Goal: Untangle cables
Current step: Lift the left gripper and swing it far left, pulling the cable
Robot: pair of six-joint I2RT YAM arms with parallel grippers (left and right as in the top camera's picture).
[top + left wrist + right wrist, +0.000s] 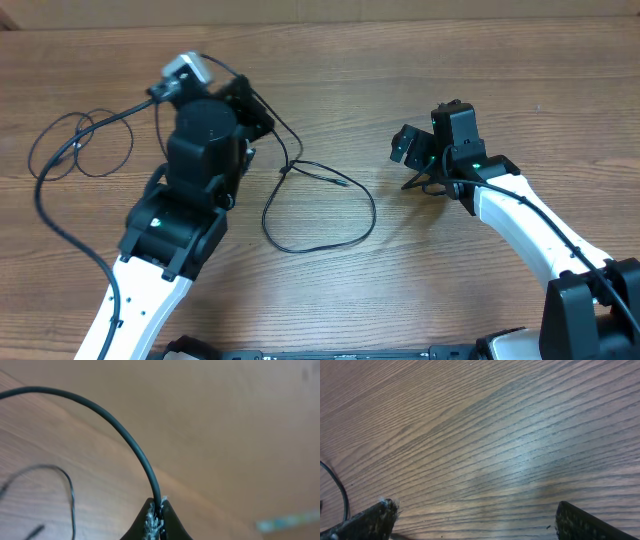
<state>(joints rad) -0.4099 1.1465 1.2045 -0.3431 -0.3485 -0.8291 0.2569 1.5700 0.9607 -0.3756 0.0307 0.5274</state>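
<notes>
Two thin black cables on the bench (400,290), task roughly mid-way by my read.

- Left claw (258,112) sits toward the far edge, left of centre. In the left wrist view it is pinched narrow onto the held cable (135,445), which arcs up and away from the fingertips.
- From that claw the held cable (373,212) runs down to the middle of the bench. There it makes one open loop with a small crossing or kink at the loop's top-left, and a short tail pokes out to the right. I cannot tell if that crossing is a real knot.
- The second cable (33,158) lies near the left edge: a couple of overlapping loops. It looks apart from the centre loop, though the arm hides the gap between them, so I cannot confirm.
- Right claw (475,520) is spread wide and empty, low over bare wood right of centre, with the centre loop just off its left finger.

Done, as judged: cables mostly spread out flat.
Left: the crossing in the centre loop and the overlaps by the left edge.
</notes>
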